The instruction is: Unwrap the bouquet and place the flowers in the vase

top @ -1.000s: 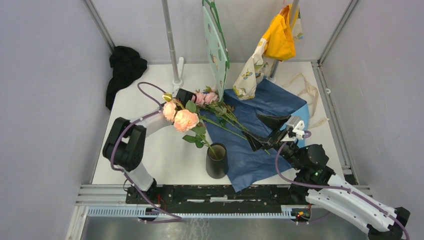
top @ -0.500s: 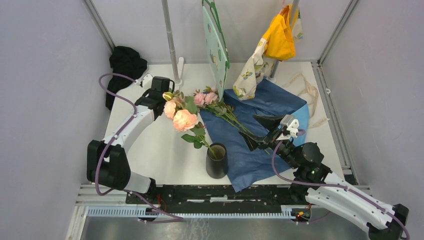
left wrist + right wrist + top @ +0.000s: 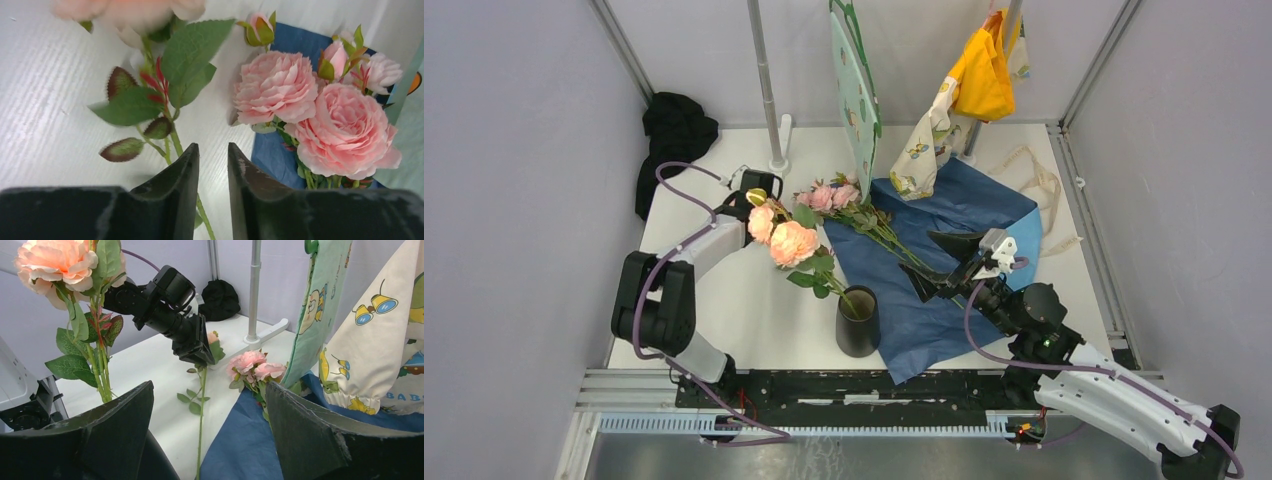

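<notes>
The black vase (image 3: 858,322) stands near the table's front edge, holding tall pink roses (image 3: 794,240) (image 3: 57,260). More flowers (image 3: 834,195) (image 3: 345,130) (image 3: 255,362) lie with their stems across the spread-out blue paper (image 3: 964,200) of the unwrapped bouquet. My left gripper (image 3: 769,195) (image 3: 213,147) hovers low over a separate rose behind the vase roses. Its jaws are slightly apart with bare table showing between them, and a green stem (image 3: 175,142) runs behind one finger. My right gripper (image 3: 926,257) (image 3: 210,387) is wide open and empty above the blue paper.
A metal pole (image 3: 769,90) stands at the back. A pale green patterned cloth (image 3: 856,90), a yellow cloth (image 3: 984,75) and a printed white cloth (image 3: 929,140) hang there. A black cloth heap (image 3: 674,135) lies at the back left, and cream loops (image 3: 1039,185) at the right.
The left gripper's jaws have parted. That arm swung left away from the lying roses, then came back a little. The right gripper edged slightly left.
</notes>
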### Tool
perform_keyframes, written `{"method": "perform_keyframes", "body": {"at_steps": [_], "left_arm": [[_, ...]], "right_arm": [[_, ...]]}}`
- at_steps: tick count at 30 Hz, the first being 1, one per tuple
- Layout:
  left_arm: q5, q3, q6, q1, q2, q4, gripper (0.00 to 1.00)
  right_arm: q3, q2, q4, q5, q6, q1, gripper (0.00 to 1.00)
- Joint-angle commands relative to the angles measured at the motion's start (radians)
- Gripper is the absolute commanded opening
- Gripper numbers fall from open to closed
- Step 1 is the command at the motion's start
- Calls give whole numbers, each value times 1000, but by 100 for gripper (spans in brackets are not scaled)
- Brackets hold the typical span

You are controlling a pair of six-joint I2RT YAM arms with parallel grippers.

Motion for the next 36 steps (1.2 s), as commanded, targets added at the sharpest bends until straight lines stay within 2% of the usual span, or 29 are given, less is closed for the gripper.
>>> {"method": "perform_keyframes", "body": {"at_steps": [1,4,11,18,26,29,36], "left_arm": [[91,-26,3,-4,5,119,41],[107,-17,-12,-4,19,95,49],[95,-29,-79,-6,-38,18,50],[-31,-38,-132,3,-116,-102,49],[-22,8,-150,21,16,-100,47],[-15,25,-153,24,77,-87,46],[-41,45,-149,26,124,-56,45]], "right_arm": [[-10,3,42,20,7,-1,87],[-12,10,49,20,7,-1,87],[-25,21,61,22,9,-1,88],[-31,30,67,22,7,-2,88],[-32,4,36,57,4,-3,89],[-37,-31,17,98,3,-2,98],[-32,-89,-26,128,-15,-2,98]]}}
